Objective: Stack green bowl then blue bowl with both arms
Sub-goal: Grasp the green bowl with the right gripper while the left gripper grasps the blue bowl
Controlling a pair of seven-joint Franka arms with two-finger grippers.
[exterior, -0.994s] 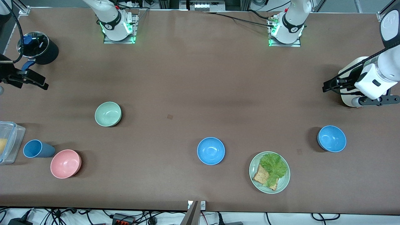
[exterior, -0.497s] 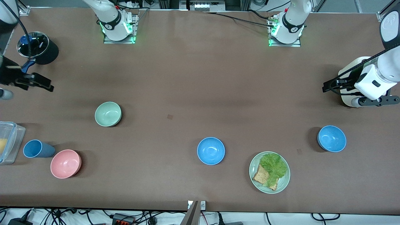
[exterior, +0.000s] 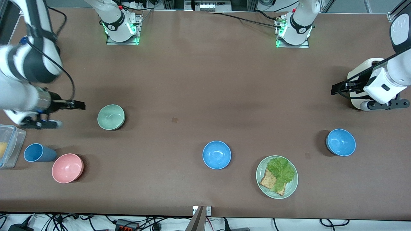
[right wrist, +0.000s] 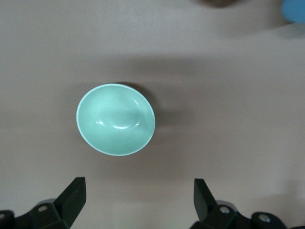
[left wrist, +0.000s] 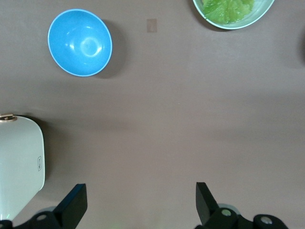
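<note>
The right end effector point(exterior: 78, 105), fingers spread and holding nothing, hangs beside the green bowl point(exterior: 111, 117) (upright on the surface point(exterior: 192, 89)) and should straddle its rim squarely before closing, while the left end effector point(exterior: 335, 89), also spread wide, waits near the blue bowl point(exterior: 340, 142).

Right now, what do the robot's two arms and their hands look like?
Both arms are glossy white with rounded segments, black bands at the joints and thin black cables running along them. Each ends in a slim black two-finger hand: the right hand, the left hand. Green lights glow at both bases.
</note>
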